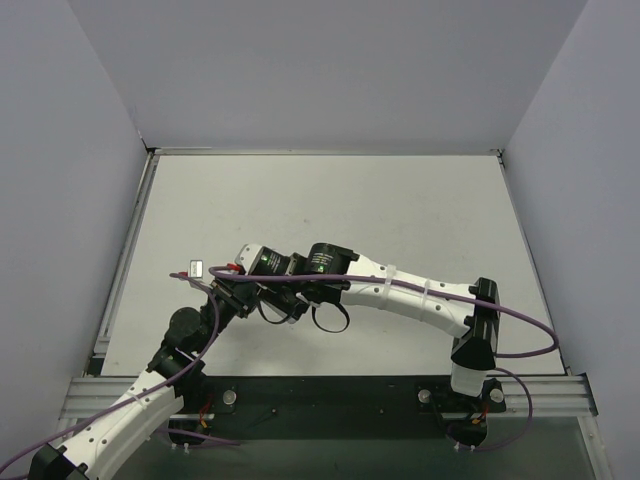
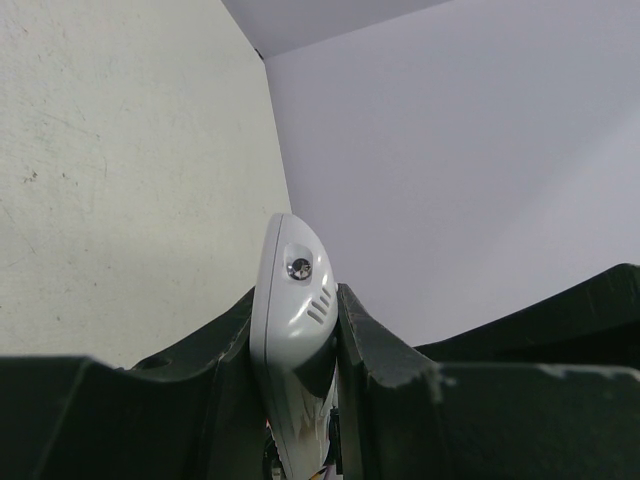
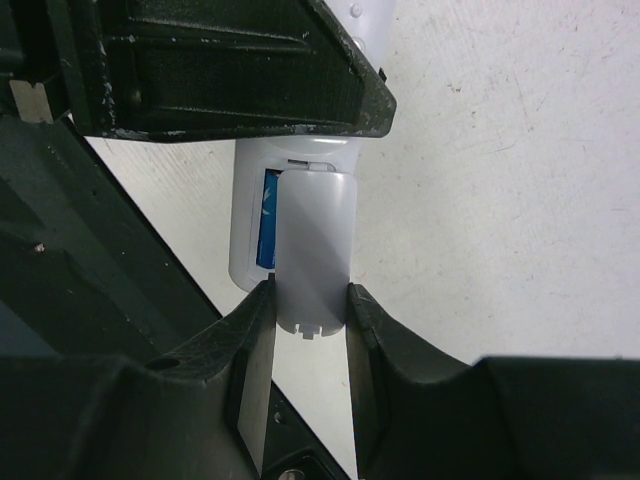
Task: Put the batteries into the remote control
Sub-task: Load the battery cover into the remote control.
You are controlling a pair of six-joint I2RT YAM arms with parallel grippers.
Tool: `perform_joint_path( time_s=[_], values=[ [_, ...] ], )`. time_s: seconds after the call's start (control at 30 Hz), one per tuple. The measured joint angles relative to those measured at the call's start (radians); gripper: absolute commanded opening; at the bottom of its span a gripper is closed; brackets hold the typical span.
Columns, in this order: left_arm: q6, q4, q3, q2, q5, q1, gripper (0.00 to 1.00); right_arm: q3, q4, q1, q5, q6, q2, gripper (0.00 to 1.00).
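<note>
Remote control stands clamped in left pincer; right pincer pinches cover.

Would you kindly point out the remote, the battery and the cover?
remote (image 2: 288, 305): left wrist view, its rounded end.
battery (image 3: 268, 215): right wrist view, its blue side beside the cover.
cover (image 3: 315, 245): right wrist view, middle of its panel.

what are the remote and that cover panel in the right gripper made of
The remote control looks like glossy white moulded plastic, going by its soft highlights and moulded slots. The cover panel is probably the same plastic: smooth, semi-gloss and thin, with small tabs on its edge.
</note>
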Motion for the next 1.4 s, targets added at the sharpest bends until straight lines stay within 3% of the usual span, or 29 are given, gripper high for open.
perform_joint_path(
  time_s=[0.47, 0.97, 1.4],
  values=[
    [0.027, -0.009, 0.000, 0.013, -0.022, -0.020, 0.00, 0.031, -0.032, 0.000, -0.006, 0.008, 0.055, 0.04],
    [0.047, 0.015, 0.000, 0.034, -0.148, -0.128, 0.00, 0.050, -0.068, -0.012, -0.027, 0.083, 0.065, 0.01],
    [0.047, 0.024, -0.001, 0.034, -0.202, -0.159, 0.00, 0.005, -0.026, -0.019, -0.018, 0.096, 0.064, 0.04]
  ],
)
